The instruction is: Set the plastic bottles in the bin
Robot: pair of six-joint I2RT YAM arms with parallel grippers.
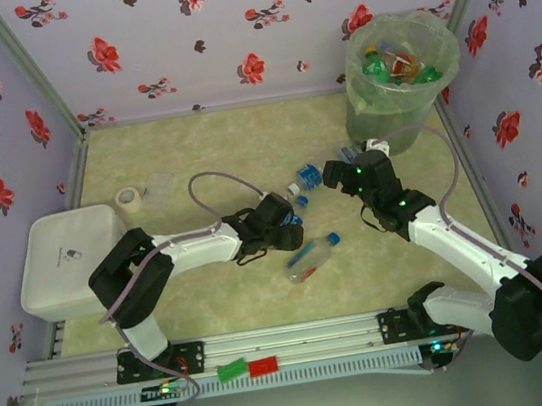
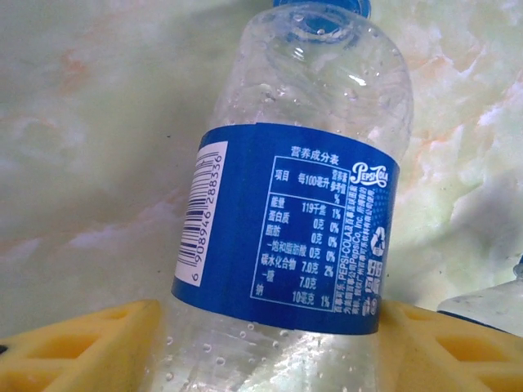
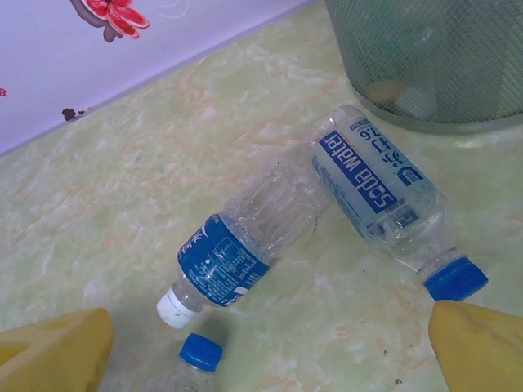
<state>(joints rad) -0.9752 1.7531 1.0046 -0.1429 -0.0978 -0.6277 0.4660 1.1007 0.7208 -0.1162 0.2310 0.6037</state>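
Note:
My left gripper (image 2: pixel 270 347) is shut on a clear plastic bottle (image 2: pixel 302 204) with a blue label; its yellow fingers (image 2: pixel 82 347) press both sides of the bottle's lower body. Seen from above, that gripper (image 1: pixel 284 223) is at mid-table. My right gripper (image 3: pixel 270 347) hangs open over two lying bottles: one with a white cap (image 3: pixel 237 245) and a soda water bottle (image 3: pixel 380 192) beside the bin (image 3: pixel 433 57). A third blue-capped bottle (image 3: pixel 200 353) lies below them. Another bottle (image 1: pixel 314 256) lies nearer the front. The bin (image 1: pixel 402 78) at the back right holds several bottles.
A flat white tray (image 1: pixel 67 262) sits at the left edge, with a small roll of tape (image 1: pixel 129 201) behind it. Flowered walls close in the table on three sides. The right arm (image 1: pixel 458 237) reaches in from the front right.

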